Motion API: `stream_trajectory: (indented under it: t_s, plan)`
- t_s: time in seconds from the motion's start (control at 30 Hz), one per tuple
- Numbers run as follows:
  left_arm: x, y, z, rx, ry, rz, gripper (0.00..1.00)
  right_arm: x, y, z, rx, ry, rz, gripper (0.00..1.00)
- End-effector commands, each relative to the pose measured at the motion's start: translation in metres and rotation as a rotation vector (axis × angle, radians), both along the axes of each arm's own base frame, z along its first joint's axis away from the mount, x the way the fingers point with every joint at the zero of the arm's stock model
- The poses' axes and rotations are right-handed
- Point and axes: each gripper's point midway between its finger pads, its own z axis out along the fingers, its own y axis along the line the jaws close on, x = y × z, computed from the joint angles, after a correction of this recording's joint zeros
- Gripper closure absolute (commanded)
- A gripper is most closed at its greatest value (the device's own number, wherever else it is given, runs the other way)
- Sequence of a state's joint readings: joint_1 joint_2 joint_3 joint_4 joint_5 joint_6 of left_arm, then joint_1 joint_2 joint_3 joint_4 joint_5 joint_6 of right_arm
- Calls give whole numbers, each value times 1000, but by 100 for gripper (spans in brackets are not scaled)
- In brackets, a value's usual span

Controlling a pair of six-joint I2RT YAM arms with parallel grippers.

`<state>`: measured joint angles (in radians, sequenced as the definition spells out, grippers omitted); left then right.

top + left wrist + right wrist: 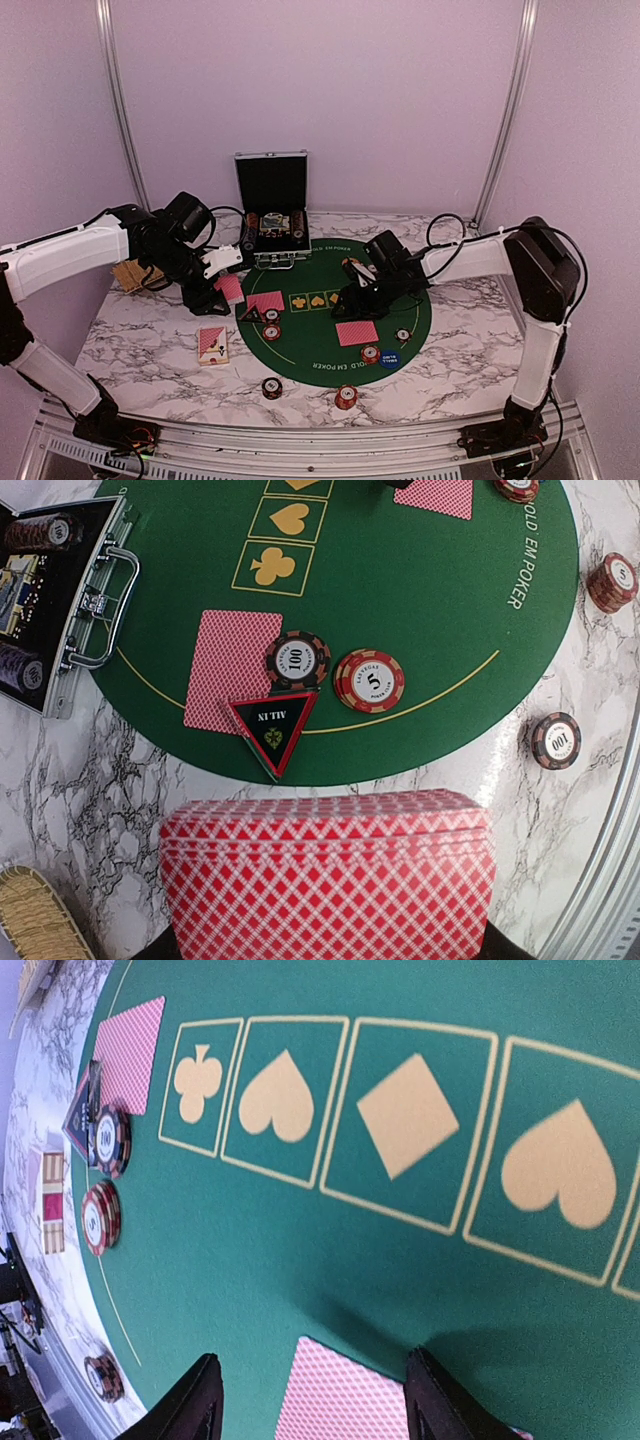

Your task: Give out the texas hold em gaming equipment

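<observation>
Partway. L tool (228, 280) clenched on card deck (330, 880); R tool (315, 1400) released, over a dealt card (335, 1390). Two seats on mat (300, 350) stocked w/ chips (369, 680); more in case (272, 180).

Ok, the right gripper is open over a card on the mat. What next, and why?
Probably raise the right gripper clear: its jaws stand open either side of the card, which lies flat on the mat, so that deal looks done. The left gripper holds the deck.
</observation>
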<state>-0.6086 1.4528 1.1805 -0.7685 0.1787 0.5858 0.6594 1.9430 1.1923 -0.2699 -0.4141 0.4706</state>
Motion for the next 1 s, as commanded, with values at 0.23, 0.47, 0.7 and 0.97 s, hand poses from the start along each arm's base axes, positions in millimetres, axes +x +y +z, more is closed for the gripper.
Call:
stream_trajectory:
  t_s: [0.23, 0.47, 0.7, 0.97]
  plan:
    - [-1, -1, 5, -16, -6, 0, 100, -42, -29, -3, -37, 65, -13, 39]
    - [-1, -1, 5, -17, -6, -1, 100, -40, -27, 18, -17, 32, -12, 38]
    - [0, -2, 8, -20, -14, 2, 100, -20, 21, 88, 222, -18, -8, 27]
    - [1, -5, 11, -36, -8, 8, 100, -36, 103, 134, 552, 59, 112, 23]
